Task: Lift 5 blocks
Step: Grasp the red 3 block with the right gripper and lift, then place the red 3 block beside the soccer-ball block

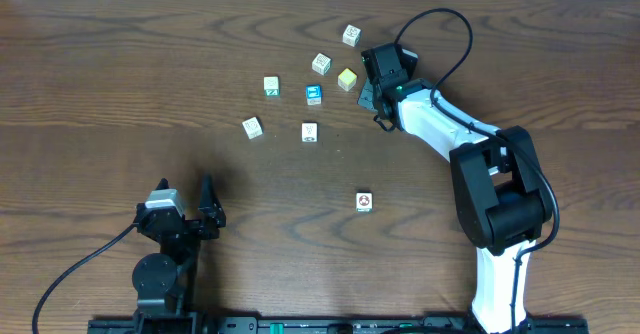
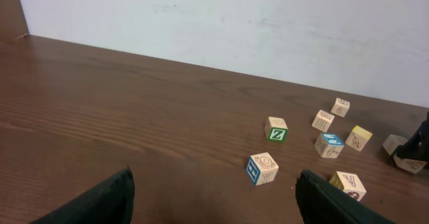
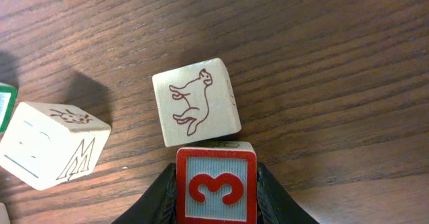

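Right jaws pinching a block out in the far cluster, left jaws wide open up front.

Closest to me, the left gripper (image 1: 186,192) hangs over the near part of the bench (image 1: 90,94), jaws spread wide with nothing between them. Further out, the red-marked block (image 1: 365,202) lies alone, well apart from the others. Past it are the whitish block on the left (image 1: 252,127) and the second whitish block (image 1: 309,132). Beyond those come the green-marked cube (image 1: 271,86), the blue-faced cube (image 1: 314,95) and the yellow-topped block (image 1: 347,78), just beside the right gripper (image 3: 216,178). On the wrist cam its jaws squeeze the red 3 block (image 3: 216,190) by both sides. I can't tell if it's off the bench. The animal block (image 3: 196,110) sits just beyond it, with the M block (image 3: 53,143) to the left. Farthest out are the far whitish block (image 1: 321,64) and the farthest block (image 1: 351,35).
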`<action>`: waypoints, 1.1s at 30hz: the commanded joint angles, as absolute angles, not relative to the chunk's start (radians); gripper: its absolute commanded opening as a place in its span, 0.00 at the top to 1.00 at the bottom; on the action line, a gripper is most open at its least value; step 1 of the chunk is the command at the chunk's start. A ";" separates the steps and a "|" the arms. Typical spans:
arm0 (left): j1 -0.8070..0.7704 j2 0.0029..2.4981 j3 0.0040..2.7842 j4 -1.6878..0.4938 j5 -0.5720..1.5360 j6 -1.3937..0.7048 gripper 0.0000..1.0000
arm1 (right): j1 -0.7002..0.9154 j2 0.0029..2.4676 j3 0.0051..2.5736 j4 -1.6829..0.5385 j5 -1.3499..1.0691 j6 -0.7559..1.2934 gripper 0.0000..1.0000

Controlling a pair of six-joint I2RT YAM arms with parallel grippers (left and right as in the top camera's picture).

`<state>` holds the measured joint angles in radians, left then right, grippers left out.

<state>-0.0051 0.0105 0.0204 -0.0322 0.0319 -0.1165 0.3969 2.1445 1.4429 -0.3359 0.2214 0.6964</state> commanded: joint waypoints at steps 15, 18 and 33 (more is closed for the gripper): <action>-0.008 0.004 0.004 -0.070 0.027 -0.126 0.23 | 0.485 1.422 1.402 -0.959 0.448 0.518 0.99; -0.008 0.004 0.004 -0.070 0.027 -0.126 0.23 | 0.490 1.199 1.257 -1.044 0.442 0.574 0.99; -0.008 0.004 0.004 -0.070 0.027 -0.126 0.23 | 0.570 0.813 0.551 -0.764 0.202 0.747 0.94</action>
